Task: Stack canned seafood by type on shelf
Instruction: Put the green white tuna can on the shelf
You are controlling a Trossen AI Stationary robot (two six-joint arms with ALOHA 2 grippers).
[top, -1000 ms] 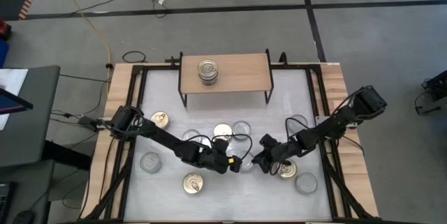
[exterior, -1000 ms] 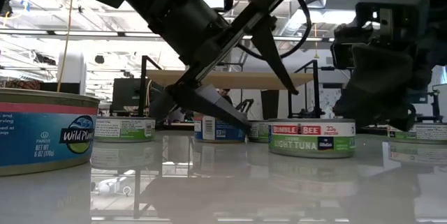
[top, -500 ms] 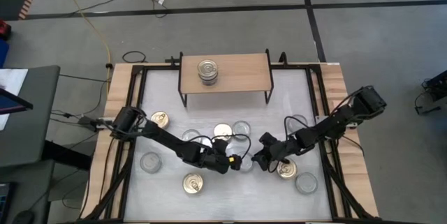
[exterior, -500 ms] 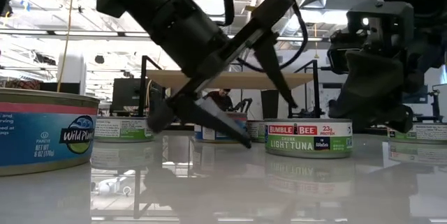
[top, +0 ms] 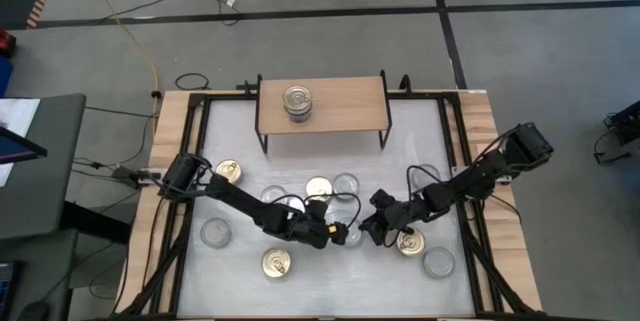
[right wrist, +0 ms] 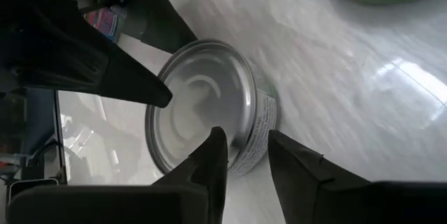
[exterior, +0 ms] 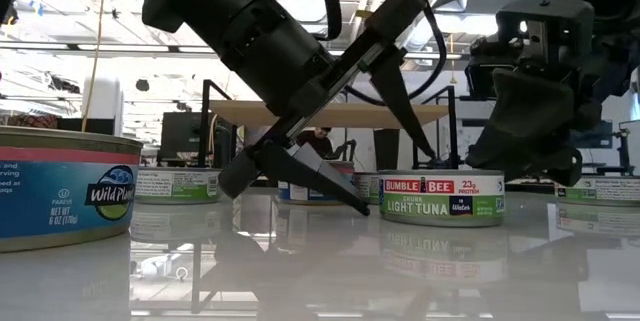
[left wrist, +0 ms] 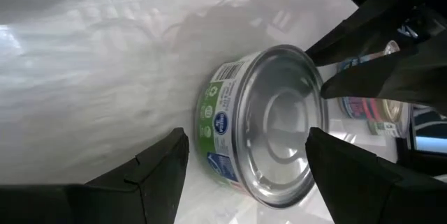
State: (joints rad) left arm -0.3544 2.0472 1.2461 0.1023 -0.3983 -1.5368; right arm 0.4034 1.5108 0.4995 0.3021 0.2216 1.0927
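- Claws converge at the middle of the white tabletop [top: 430, 151], where we see both arms bent low over one silver-lidded tuna can [left wrist: 269, 137].
- We find the left claw [top: 340, 233] spread wide, its fingers [left wrist: 157, 165] either side of that can and not touching it in the left wrist view.
- We see the right claw [top: 368, 229] facing it from the other side, its two fingers [right wrist: 209, 158] only slightly parted; the rim of the can [right wrist: 209, 116] lies just past their tips, and we cannot tell whether they touch it.
- From tabletop height, the can's green label [exterior: 443, 198] reads "Bumble Bee chunk light tuna"; the left arm's fingers slant down beside it.
- On the light-wood shelf [top: 345, 101] at the far edge of the tabletop stands a stack of cans [top: 297, 101], left of the shelf's middle.
- Loose cans dot the tabletop: gold-lidded ones [top: 277, 262] near the front left, by the left arm [top: 228, 171] and under the right arm [top: 409, 244], and silver-lidded ones [top: 215, 232] among them.
- A blue-labelled can [exterior: 65, 186] sits closest to the low camera.
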